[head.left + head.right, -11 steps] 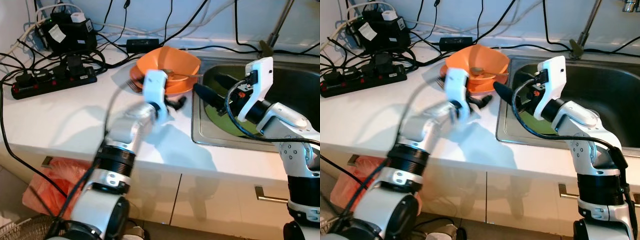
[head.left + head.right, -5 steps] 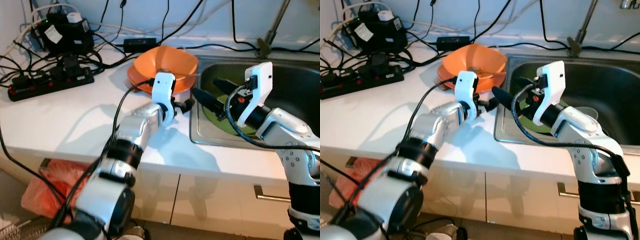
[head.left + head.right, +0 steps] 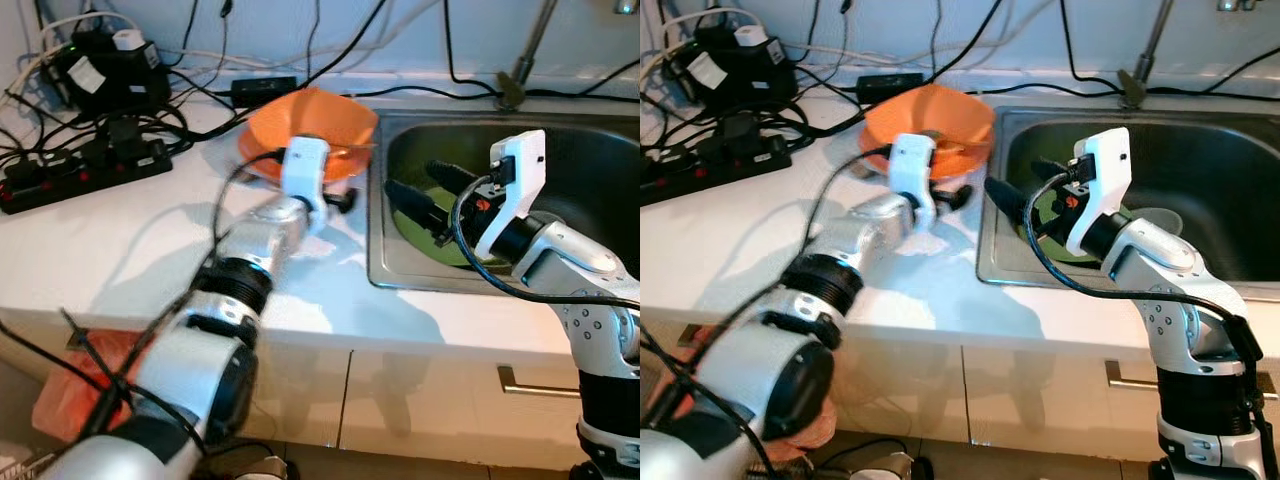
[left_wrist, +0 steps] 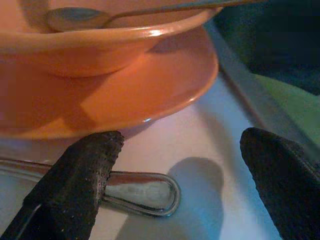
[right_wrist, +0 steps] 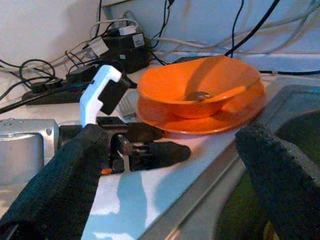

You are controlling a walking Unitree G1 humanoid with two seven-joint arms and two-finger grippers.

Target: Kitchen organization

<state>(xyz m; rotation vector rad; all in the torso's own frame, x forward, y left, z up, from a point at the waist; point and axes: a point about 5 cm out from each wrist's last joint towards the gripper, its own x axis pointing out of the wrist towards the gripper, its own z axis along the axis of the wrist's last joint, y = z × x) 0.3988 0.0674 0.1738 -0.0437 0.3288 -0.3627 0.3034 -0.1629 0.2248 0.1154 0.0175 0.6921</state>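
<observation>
1. 2 fingers of my left gripper [image 4: 175,185] spread wide, low on the counter [image 3: 120,230], straddling a metal utensil handle [image 4: 135,192] beside the orange plate [image 4: 165,90], placed for picking it up, I judge.
2. Orange bowl [image 3: 312,125] with spoon [image 4: 75,17] sits upper centre.
3. My right gripper [image 3: 425,195] hovers open over the sink [image 3: 590,170], seemingly waiting.

R fingers [image 5: 60,190] spread | orange bowl [image 5: 200,85] w/ spoon [image 5: 199,95] on plate [image 5: 200,122] | L gripper [image 5: 165,150] beside plate
</observation>
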